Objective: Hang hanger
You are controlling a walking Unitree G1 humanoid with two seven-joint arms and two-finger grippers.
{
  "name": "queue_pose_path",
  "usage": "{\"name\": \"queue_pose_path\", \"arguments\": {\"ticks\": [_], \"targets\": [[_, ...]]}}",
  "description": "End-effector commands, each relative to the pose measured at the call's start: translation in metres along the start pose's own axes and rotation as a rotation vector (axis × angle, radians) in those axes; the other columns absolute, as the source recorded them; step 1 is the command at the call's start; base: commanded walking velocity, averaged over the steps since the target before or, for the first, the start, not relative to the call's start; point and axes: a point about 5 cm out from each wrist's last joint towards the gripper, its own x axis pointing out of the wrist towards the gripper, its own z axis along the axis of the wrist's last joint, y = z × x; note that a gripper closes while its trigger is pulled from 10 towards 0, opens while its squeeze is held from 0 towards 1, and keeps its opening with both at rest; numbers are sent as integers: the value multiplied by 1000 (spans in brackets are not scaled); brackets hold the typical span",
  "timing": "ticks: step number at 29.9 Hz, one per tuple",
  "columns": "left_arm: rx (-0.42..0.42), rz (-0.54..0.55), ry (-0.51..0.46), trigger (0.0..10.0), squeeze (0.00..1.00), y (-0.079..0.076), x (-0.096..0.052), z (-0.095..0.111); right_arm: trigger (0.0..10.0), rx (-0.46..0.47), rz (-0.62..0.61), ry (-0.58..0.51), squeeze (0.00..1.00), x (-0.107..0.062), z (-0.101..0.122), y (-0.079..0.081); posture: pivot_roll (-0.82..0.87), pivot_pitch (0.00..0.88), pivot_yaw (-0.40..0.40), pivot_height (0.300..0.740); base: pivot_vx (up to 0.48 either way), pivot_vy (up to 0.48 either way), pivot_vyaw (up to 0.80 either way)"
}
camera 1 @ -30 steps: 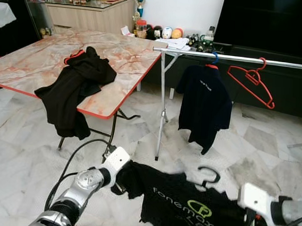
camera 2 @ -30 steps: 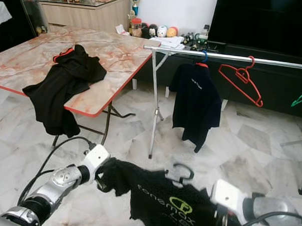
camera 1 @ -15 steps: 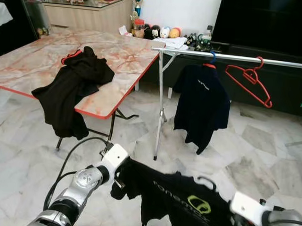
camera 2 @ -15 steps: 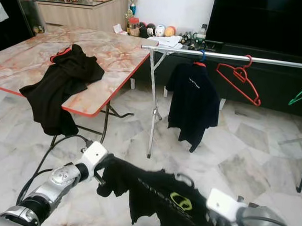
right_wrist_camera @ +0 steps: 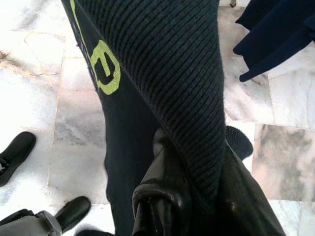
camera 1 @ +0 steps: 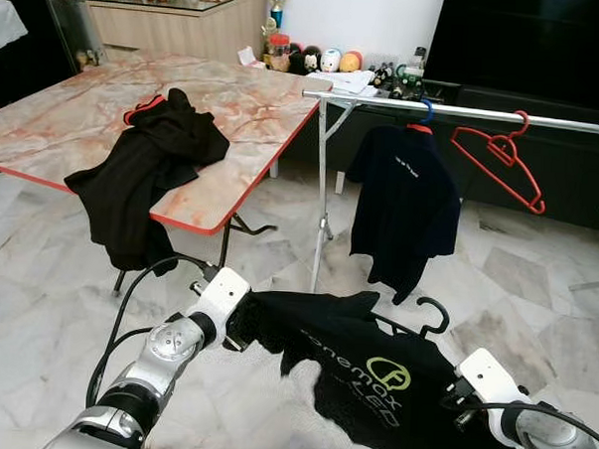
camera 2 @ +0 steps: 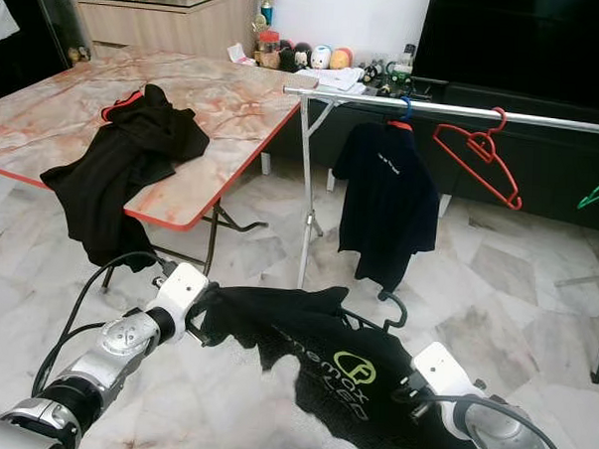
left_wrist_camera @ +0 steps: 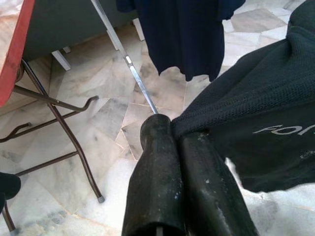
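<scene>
I hold a black shirt point(camera 1: 372, 377) with a green and white print, stretched between both grippers above the floor. It sits on a black hanger point(camera 1: 427, 316) whose hook sticks up at the shirt's far edge. My left gripper point(camera 1: 237, 333) is shut on the shirt's left shoulder; its fingers point(left_wrist_camera: 167, 182) press together on the cloth. My right gripper point(camera 1: 453, 402) is shut on the right shoulder, where knit fabric point(right_wrist_camera: 162, 73) drapes over the fingers point(right_wrist_camera: 165, 172). Ahead runs a silver clothes rail point(camera 1: 463, 112) with a dark shirt point(camera 1: 401, 214) and a bare red hanger point(camera 1: 501, 164) hanging on it.
A marble-top folding table point(camera 1: 75, 125) stands at the left with a black garment point(camera 1: 143, 173) draped over its edge. A dark TV cabinet point(camera 1: 570, 167) lies behind the rail. The rail's upright leg point(camera 1: 320, 201) stands between table and hanging shirt. Marble floor lies between.
The shirt has spread flatter between the grippers. The hanger hook now stands up clearly. My right gripper has moved down and forward; the camera shifted slightly.
</scene>
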Motion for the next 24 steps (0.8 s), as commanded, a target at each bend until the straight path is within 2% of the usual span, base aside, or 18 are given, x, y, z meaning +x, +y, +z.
{"name": "queue_pose_path", "arguments": {"ticks": [1,16,17,18,20,24], "targets": [[-12,87,12,0,0,19,-7,-3,0,47,-65,48,0,-9,-14,-13,-80,40,38,740,0,0,0],[-12,87,12,0,0,19,-7,-3,0,47,-65,48,0,-9,-14,-13,-80,40,38,740,0,0,0],[57,-14,82,0,0,5,-6,-12,0,46,49,-60,0,-3,4,3,-81,28,40,740,0,0,0],[107,-118,129,0,0,-8,-5,-18,0,3,150,-114,0,0,15,13,-81,28,40,740,0,0,0],[165,-254,174,0,0,-24,-6,-24,0,-64,278,-159,0,1,26,25,-79,29,40,740,0,0,0],[181,-318,143,0,0,-29,-6,-21,0,-114,356,-156,0,-1,27,31,-78,32,41,740,0,0,0]]}}
